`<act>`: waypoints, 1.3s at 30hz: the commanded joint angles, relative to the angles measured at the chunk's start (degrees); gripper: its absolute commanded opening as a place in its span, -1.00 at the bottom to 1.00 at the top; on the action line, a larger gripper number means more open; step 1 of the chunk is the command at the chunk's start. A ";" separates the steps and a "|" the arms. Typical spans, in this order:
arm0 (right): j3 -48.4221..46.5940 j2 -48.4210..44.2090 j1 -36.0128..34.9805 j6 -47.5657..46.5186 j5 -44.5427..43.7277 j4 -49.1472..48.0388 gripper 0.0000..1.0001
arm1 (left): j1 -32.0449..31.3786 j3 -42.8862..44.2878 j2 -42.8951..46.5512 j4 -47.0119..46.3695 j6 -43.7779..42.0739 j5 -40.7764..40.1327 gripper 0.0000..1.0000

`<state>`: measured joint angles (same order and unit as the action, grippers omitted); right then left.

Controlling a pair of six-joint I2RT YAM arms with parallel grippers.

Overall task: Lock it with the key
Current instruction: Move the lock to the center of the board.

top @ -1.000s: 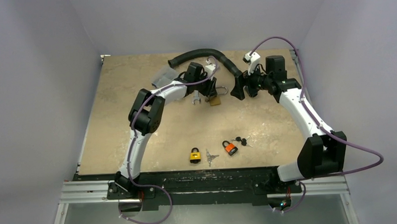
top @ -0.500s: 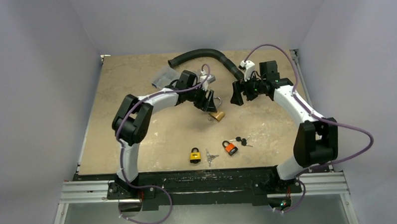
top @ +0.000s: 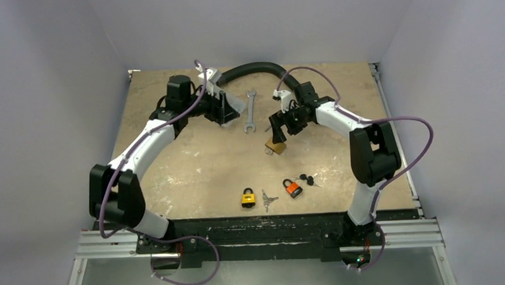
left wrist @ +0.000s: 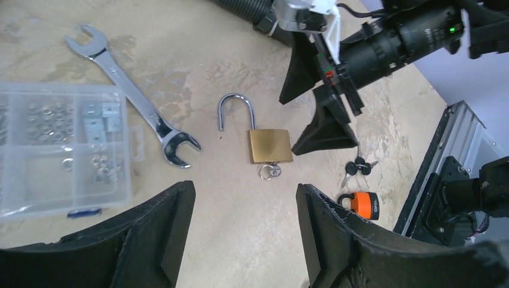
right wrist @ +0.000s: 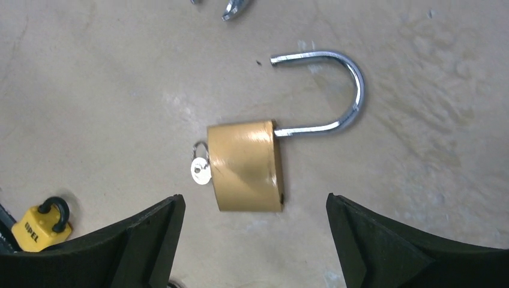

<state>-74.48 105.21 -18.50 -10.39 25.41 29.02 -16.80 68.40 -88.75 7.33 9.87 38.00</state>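
Note:
A brass padlock [top: 275, 146] lies flat on the table with its steel shackle swung open. It also shows in the left wrist view [left wrist: 271, 146] and the right wrist view [right wrist: 246, 165]. A small silver key [right wrist: 200, 170] on a ring sticks out of its bottom. My right gripper [top: 278, 125] is open and empty, just above the padlock, its fingers either side of the body [right wrist: 255, 207]. My left gripper [top: 226, 109] is open and empty, off to the left, apart from the padlock [left wrist: 246, 192].
A wrench [top: 250, 111] and a clear parts box [left wrist: 60, 150] lie left of the padlock. A black hose [top: 254, 69] curves along the back. Nearer the front are a yellow padlock [top: 248, 196], silver keys [top: 268, 199], an orange padlock [top: 293, 188] and black-headed keys [top: 307, 178].
My left gripper set the brass padlock down, let go and swung back to the left, uncovering the wrench. My right gripper moved left and down over the padlock.

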 commanded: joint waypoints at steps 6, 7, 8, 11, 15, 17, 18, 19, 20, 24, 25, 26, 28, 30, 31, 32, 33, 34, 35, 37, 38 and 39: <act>-10.07 8.03 -2.71 3.34 -3.75 -0.51 0.98 | 3.82 0.59 9.94 5.90 -1.99 -0.16 0.39; -10.86 8.82 -3.05 3.42 -3.97 -0.21 0.98 | 3.87 1.39 10.11 7.02 -2.61 -0.19 0.43; -11.68 9.65 -3.45 3.51 -4.18 0.18 0.98 | 3.88 2.08 10.17 7.91 -3.19 -0.21 0.45; -13.96 12.02 -4.21 3.86 -4.10 1.13 0.97 | 4.04 3.82 10.26 10.06 -3.87 -0.19 0.46; -16.40 14.28 -5.48 3.90 -2.90 1.68 0.96 | 4.14 4.46 10.02 9.63 -2.80 0.64 0.47; -17.81 15.40 -6.38 3.41 -1.48 1.87 0.95 | 4.14 4.38 9.79 8.84 -2.33 0.90 0.47; -18.41 15.83 -6.90 3.22 -0.73 1.84 0.94 | 4.14 4.37 9.68 8.64 -2.21 0.86 0.47; -19.21 16.36 -7.58 2.88 -0.07 1.99 0.94 | 4.21 4.37 9.59 8.56 -2.18 0.86 0.47; -20.07 16.74 -8.31 2.24 0.48 2.32 0.93 | 4.23 4.37 9.56 8.42 -2.14 0.89 0.47; -21.07 17.00 -11.98 -2.03 0.80 3.81 0.90 | 4.40 4.22 9.55 8.31 -2.37 0.85 0.47; -20.38 16.47 -12.48 -3.28 0.44 3.85 0.89 | 4.47 4.12 9.56 8.31 -2.38 0.90 0.47; -19.73 15.58 -13.47 -4.25 0.09 3.90 0.89 | 4.48 3.97 9.48 8.23 -2.40 0.90 0.47; -18.31 14.41 -14.21 -5.55 -0.01 4.26 0.89 | 4.45 3.78 9.47 7.93 -2.25 0.96 0.47; -17.17 12.89 -14.28 -5.99 0.09 4.37 0.89 | 4.49 3.67 9.39 7.63 -2.06 1.37 0.47; -16.62 12.02 -14.28 -6.29 -0.37 4.27 0.89 | 4.49 3.67 9.39 7.53 -1.92 1.52 0.47; -16.03 10.82 -14.26 -6.48 -0.67 3.94 0.89 | 4.49 3.67 9.45 7.52 -1.88 1.75 0.47; -15.48 9.52 -14.26 -6.38 -0.79 3.42 0.89 | 4.49 3.67 9.51 7.58 -1.90 1.87 0.47; -14.77 7.89 -14.20 -6.24 -1.80 2.99 0.91 | 4.49 3.67 9.55 7.62 -1.95 1.90 0.47; -14.03 6.12 -14.17 -6.22 -3.31 2.45 0.93 | 4.49 3.67 9.63 7.70 -2.00 1.90 0.47; -11.77 1.44 -14.19 -5.02 -6.30 0.51 0.97 | 4.57 3.67 9.73 7.91 -2.21 1.82 0.47; -10.63 0.23 -14.15 -4.42 -7.82 -0.24 0.98 | 4.58 3.60 9.80 7.96 -2.29 1.82 0.47; -9.25 -2.13 -14.15 -4.30 -9.00 -0.89 0.98 | 4.58 3.54 9.82 7.96 -2.37 1.82 0.47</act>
<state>-86.32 112.73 -33.08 -15.03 21.71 32.16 -12.75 70.57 -79.72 16.84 7.90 38.63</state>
